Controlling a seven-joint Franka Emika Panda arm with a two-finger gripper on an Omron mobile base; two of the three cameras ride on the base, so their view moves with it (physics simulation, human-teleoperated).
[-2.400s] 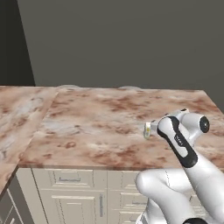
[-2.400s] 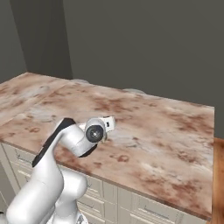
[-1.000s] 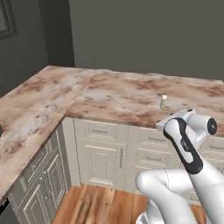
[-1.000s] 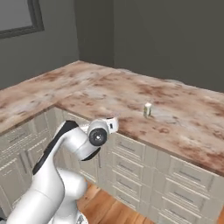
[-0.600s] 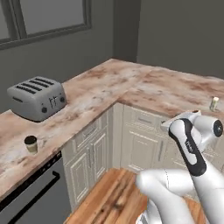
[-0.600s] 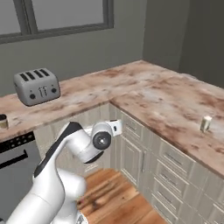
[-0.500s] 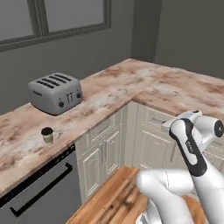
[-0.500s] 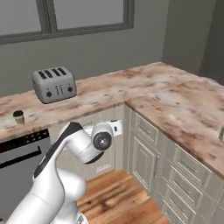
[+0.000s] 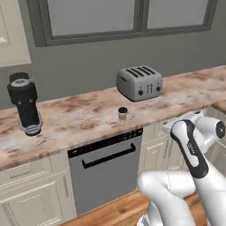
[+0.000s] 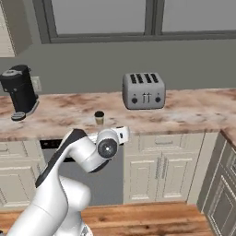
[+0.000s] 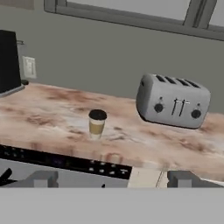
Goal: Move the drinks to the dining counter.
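One of the drinks, a short tan cup with a black lid [image 9: 122, 114] [image 10: 99, 118] [image 11: 96, 124], stands upright near the front edge of the stone worktop [image 9: 75, 119] below the window. My gripper [image 11: 114, 179] hangs in front of that worktop, short of the cup and slightly higher. Its jaws are open wide with nothing between them. The two dark fingertips [image 11: 42, 178] sit far apart at the bottom of the hand view. The dining counter is mostly out of view.
A silver toaster [image 9: 139, 82] [image 10: 143, 90] [image 11: 172, 100] stands right of the cup. A tall black coffee machine [image 9: 25, 108] [image 10: 19, 92] is at the left. A dishwasher front with a dark handle [image 9: 107, 155] lies below the cup. The floor is wood.
The whole picture has swung: the base has turned from the broad counter, where a small carton stood, to the window worktop. The cup and toaster now sit nearer the middle. The gripper stays open.
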